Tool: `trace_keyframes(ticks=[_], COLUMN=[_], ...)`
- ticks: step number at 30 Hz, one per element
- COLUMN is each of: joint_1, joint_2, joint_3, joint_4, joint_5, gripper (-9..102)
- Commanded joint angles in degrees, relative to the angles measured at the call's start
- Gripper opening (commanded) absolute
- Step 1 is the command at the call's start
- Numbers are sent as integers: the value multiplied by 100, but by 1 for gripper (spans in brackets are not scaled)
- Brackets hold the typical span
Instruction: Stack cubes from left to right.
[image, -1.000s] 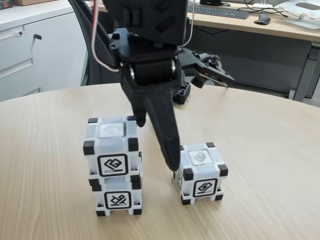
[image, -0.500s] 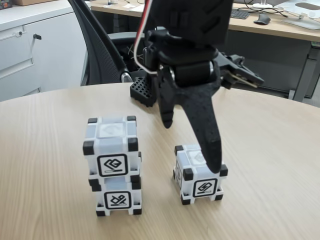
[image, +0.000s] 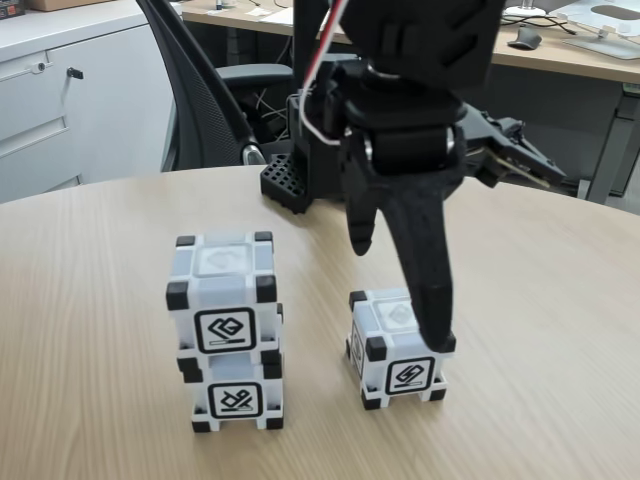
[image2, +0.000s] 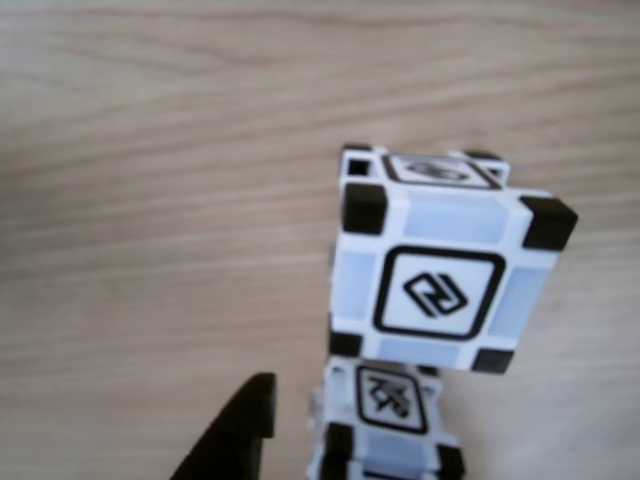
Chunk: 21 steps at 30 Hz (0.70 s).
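I am moving my wide-open, empty tool (image: 400, 295) over the lone cube (image: 398, 348), at three o'clock from the stack (image: 226, 330); next, closing on it.

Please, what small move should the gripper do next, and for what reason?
Probably lower a little and close. The open gripper hangs over the single cube in the fixed view, its long finger already at the cube's right top edge, the short one still above it. The two-cube stack waits to the left.
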Motion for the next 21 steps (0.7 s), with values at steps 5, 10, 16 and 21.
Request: trace_keyframes(ticks=[5, 10, 16, 21], joint_1=[-9, -114, -413, -413], joint_2=[-290, -431, -958, -1230], joint_3=[-70, -105, -132, -316], joint_4=[-53, -62, -62, -70], joint_5=[229, 211, 343, 316], gripper=[53, 53, 52, 50])
